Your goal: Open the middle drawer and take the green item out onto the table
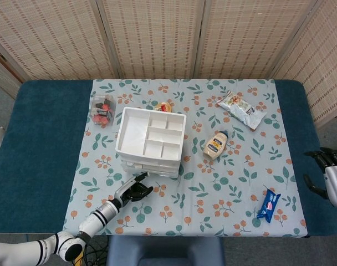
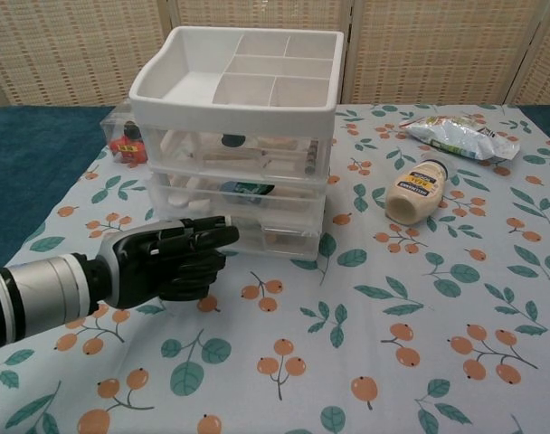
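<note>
A white three-drawer unit (image 1: 151,141) with an open divided tray on top (image 2: 234,81) stands left of centre on the floral cloth. Its clear middle drawer (image 2: 257,206) sticks out a little, and a dark green item (image 2: 248,188) shows inside it. My left hand (image 2: 171,258), black on a silver forearm, reaches in from the lower left, and its fingers (image 2: 212,231) grip the middle drawer's front edge. The head view shows that hand (image 1: 132,190) just in front of the unit. My right hand (image 1: 329,172) hovers at the table's far right edge, fingers apart and empty.
A mayonnaise bottle (image 2: 418,192) lies right of the unit. A snack bag (image 2: 456,136) lies at the back right. A blue packet (image 1: 269,204) sits near the front right. A clear box with red items (image 2: 126,140) stands behind the unit's left side.
</note>
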Robot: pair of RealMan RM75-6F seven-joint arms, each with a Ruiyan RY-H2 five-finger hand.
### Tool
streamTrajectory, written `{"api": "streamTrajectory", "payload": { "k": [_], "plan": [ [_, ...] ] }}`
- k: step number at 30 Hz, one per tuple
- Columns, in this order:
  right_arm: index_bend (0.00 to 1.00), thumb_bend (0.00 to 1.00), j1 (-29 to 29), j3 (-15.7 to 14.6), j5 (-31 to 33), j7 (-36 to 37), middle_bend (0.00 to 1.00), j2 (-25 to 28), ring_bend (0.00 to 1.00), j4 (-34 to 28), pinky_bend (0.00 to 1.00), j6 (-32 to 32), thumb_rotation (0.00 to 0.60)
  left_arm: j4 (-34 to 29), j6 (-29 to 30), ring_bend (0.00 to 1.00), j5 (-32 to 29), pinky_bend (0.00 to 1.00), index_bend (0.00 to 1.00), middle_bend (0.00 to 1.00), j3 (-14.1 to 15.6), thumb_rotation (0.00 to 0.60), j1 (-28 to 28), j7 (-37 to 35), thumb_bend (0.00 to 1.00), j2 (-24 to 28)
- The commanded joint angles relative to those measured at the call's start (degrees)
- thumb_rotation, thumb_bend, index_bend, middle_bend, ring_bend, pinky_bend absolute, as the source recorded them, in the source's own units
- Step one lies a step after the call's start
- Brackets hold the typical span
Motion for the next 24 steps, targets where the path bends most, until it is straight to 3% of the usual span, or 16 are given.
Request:
{"api": "streamTrajectory", "payload": {
  "k": [1,8,17,24],
  "plan": [
    [0.25,0.38,0.0,0.0,0.0,0.0,0.31,0.0,0.21,0.0,0.27,0.1,0.600,-0.5,0.4,0.93,0.5,1.00,0.28,0.94,0.5,0.600,0.4,-0.4,0.37,0.4],
    [0.25,0.38,0.0,-0.1,-0.2,0.0,0.31,-0.1,0.21,0.0,0.27,0.1,0.600,-1.2,1.5,0.93,1.8,1.00,0.28,0.94,1.7,0.600,0.9,-1.2,0.37,1.1],
    [0.25,0.38,0.0,-0.1,-0.1,0.3,0.31,-0.2,0.21,0.2,0.27,-0.1,0.600,-2.4,2.8,0.92,2.9,1.00,0.07,0.93,3.0,0.600,1.4,-0.7,0.37,1.7],
    [0.25,0.38,0.1,-0.1,-0.2,0.5,0.31,-0.3,0.21,0.6,0.27,-0.3,0.600,-2.7,3.8,0.92,2.6,1.00,0.07,0.93,3.3,0.600,1.9,-0.6,0.38,2.2]
  ]
}}
